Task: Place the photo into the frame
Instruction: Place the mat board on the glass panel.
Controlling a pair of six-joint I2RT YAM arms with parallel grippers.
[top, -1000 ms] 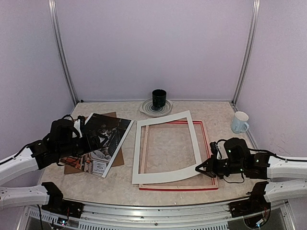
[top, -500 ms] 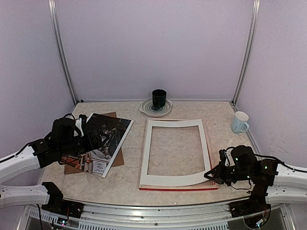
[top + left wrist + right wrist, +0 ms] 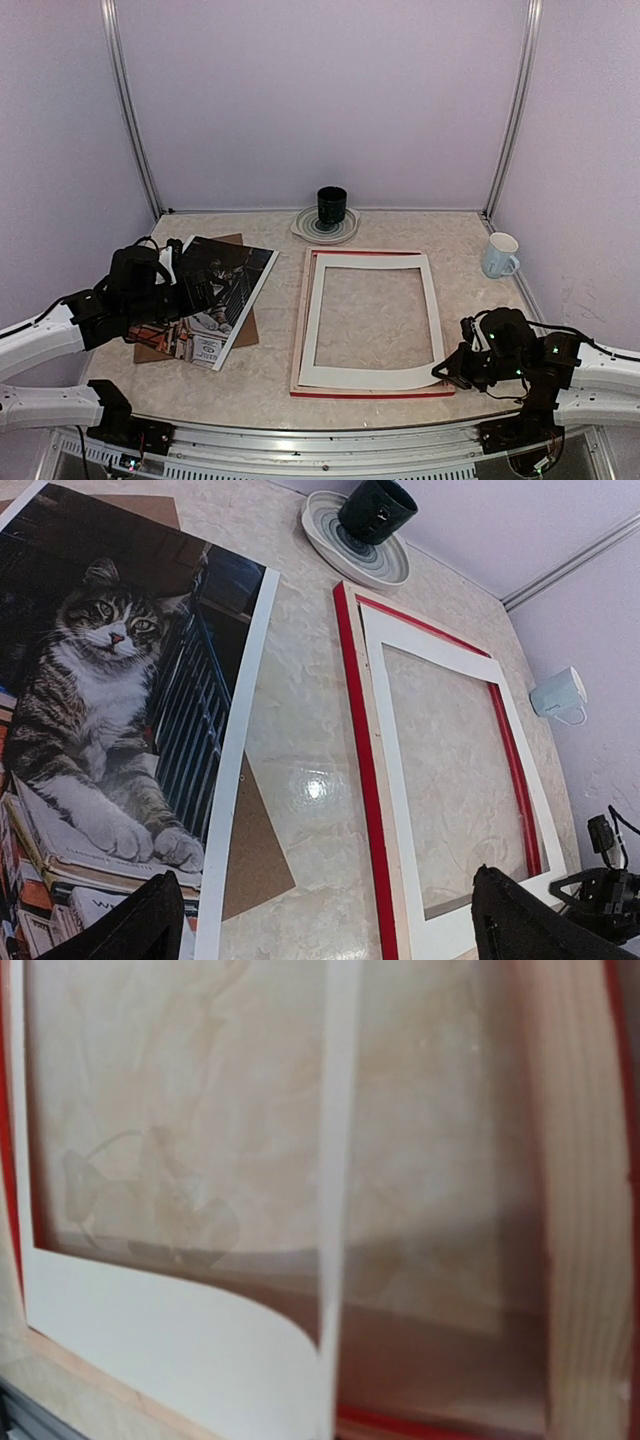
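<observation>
At the near right of the bench, the right hand is seen just beside the near right corner of the red frame. It is clenched. A white mat is held over the frame by its near right corner. To the left, the left hand is released, its fingers spread wide. One finger is placed over the near part of the cat photo, which is rested on brown cardboard, apart from the frame. Farther back, a black mug is stood on a plate. A white mug is seen at the right.
</observation>
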